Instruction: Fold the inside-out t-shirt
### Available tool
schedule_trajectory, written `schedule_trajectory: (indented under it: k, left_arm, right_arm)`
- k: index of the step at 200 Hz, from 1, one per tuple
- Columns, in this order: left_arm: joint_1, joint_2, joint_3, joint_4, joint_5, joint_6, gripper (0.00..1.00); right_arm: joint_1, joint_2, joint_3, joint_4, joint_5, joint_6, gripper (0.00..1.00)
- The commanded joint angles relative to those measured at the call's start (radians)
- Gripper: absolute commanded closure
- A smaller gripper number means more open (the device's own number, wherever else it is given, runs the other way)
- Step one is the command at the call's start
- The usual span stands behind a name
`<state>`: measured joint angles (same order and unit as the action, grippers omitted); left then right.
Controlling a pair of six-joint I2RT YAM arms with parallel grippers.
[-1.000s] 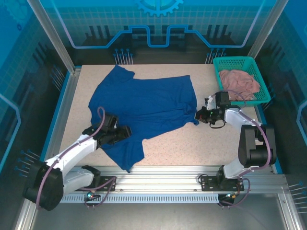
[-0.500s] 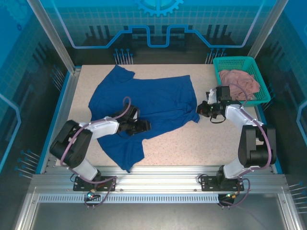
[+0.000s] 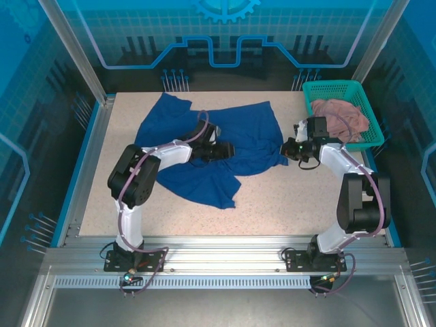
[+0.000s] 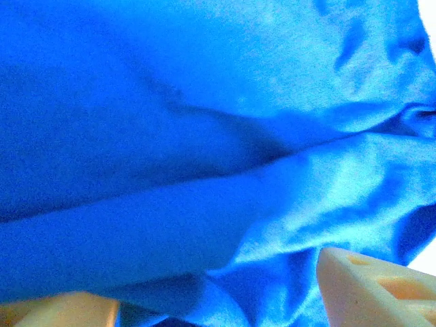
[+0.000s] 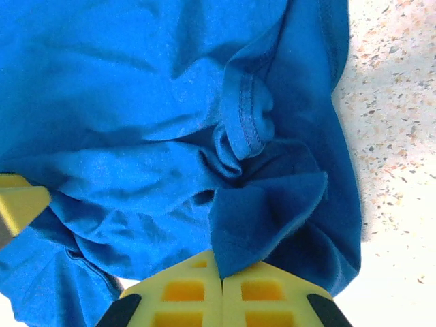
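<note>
Table (image 3: 293,204): speckled beige top with a blue rim. The near right part was bare.

T-shirt (image 3: 248,139): royal blue, lay rumpled on the table's far centre. It spread from the far left corner region across to the right claw. One lobe hung toward the near edge, coming to a point just left of centre. The right edge was gathered into a bunch. In the left wrist view the t-shirt (image 4: 204,136) showed broad soft folds. In the right wrist view the t-shirt (image 5: 136,102) showed a stitched hem curled back on itself, with table surface beside it at the right.

Left arm (image 3: 160,155): reached from the near left up and over the cloth, forearm lying across the t-shirt's left half.

Right arm (image 3: 344,167): rose along the right side and bent left toward the t-shirt's right edge.

Teal basket (image 3: 334,87): sat in the far right corner of the table, apart from the t-shirt.

Pink cloth (image 3: 340,119): lay crumpled inside the basket.

Left claw (image 3: 228,150): sat over the middle of the t-shirt. In its wrist view the left claw (image 4: 214,289) had its fingers (image 4: 371,286) spread wide, with blue cloth spanning the gap. I could not tell whether any fold was caught.

Right claw (image 3: 285,151): sat at the t-shirt's bunched right edge. In its wrist view the right claw (image 5: 219,266) had its yellow fingers (image 5: 184,293) pressed together, pinching a fold of the t-shirt.
</note>
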<state>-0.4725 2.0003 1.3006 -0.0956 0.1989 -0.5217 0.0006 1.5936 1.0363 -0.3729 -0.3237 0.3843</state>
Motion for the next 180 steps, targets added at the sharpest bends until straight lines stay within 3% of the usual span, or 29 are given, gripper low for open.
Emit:
schedule_trajectory:
  k: [1,39,78,113,180]
  left_arm:
    - [-0.010,-0.118,-0.016,-0.044,-0.021,0.060,0.24]
    - [-0.116,-0.410,-0.331,-0.003,-0.116,0.114,0.24]
    - [-0.322,-0.554,-0.543,-0.047,-0.222,0.121,0.38]
    - [-0.428,-0.507,-0.555,-0.009,-0.244,0.191,0.46]
    - [-0.448,-0.378,-0.463,-0.020,-0.261,0.266,0.48]
  right_arm:
    - [-0.001,-0.013,0.018,-0.009,0.018,-0.014,0.97]
    - [-0.001,-0.031,-0.011,-0.006,0.018,-0.025,0.97]
    - [-0.001,-0.029,-0.013,-0.008,-0.001,-0.030,0.97]
    - [0.003,-0.017,-0.009,-0.005,-0.022,-0.032,0.97]
    - [0.001,-0.009,-0.025,-0.009,-0.018,-0.051,0.97]
